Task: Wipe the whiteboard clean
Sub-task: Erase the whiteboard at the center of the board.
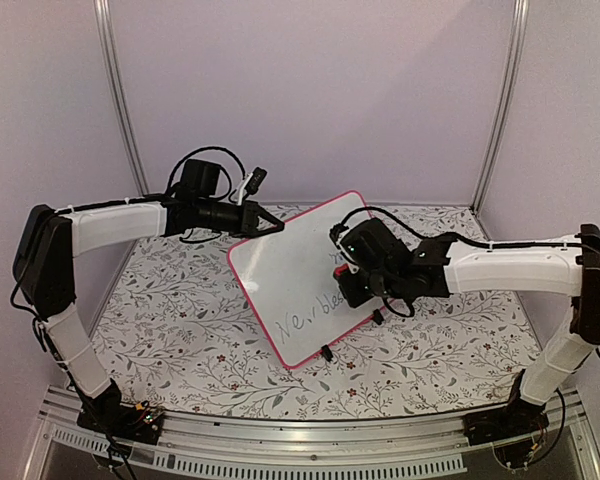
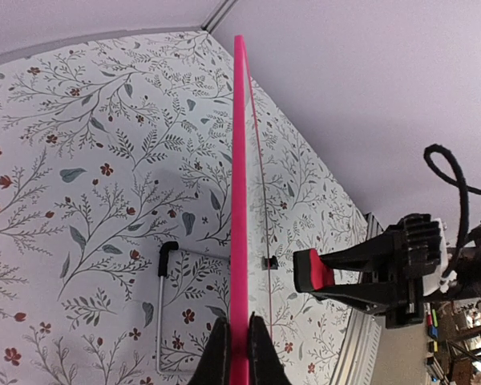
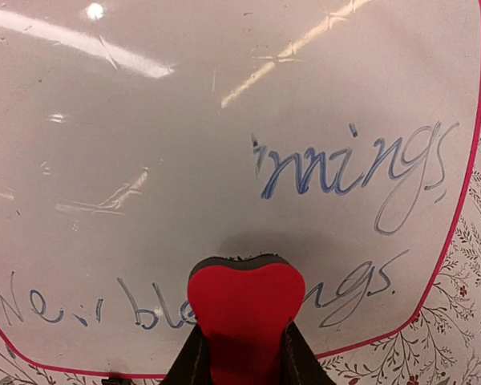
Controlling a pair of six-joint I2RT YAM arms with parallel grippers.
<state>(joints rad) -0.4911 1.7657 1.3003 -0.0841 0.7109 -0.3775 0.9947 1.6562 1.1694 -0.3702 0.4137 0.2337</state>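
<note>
Whiteboard point(image 1: 300, 275) tilted up off surface point(image 1: 170, 300), left claw point(image 2: 239, 327) pinching its rim; right claw point(image 3: 242, 353) pinching red eraser point(image 3: 244, 305) just beside the face, handwriting point(image 3: 345, 168) there.

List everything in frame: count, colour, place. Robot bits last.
whiteboard: one, white with pink rim, mid-table, tilted up
writing: two lines, dark blue, on the whiteboard
eraser: one, red, facing the writing; contact unclear
clip feet: two seen, black, whiteboard's near edge
wire leg: one, silver with black tip, on the table behind the whiteboard
table cover: one, white floral, under everything
left gripper: black, shut on the whiteboard's rim
right gripper: black, shut on the eraser
</note>
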